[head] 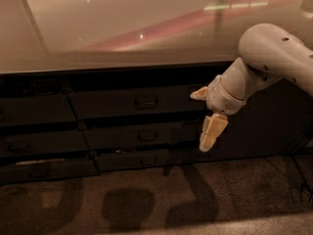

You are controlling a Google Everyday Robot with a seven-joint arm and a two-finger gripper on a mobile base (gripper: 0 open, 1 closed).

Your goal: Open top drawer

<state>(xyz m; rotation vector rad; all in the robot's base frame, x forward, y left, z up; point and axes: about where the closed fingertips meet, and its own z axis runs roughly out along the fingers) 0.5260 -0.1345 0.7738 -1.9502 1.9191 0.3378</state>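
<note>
The top drawer (112, 103) is the tallest dark grey front in the middle column, just under the counter. It is shut, and its small loop handle (145, 102) sits at its centre. My gripper (203, 119) hangs in front of the drawer's right end, to the right of the handle and apart from it. It is open and empty. One pale finger (199, 94) points left at the drawer's height and the other finger (212, 131) points down over the slimmer drawer below.
Two slimmer drawer fronts (142, 136) lie below the top drawer, and a second drawer column (36, 131) stands to the left. A pale glossy counter top (122, 28) runs above. A plain cabinet door (274, 126) is on the right behind my arm. The floor is carpet (146, 199).
</note>
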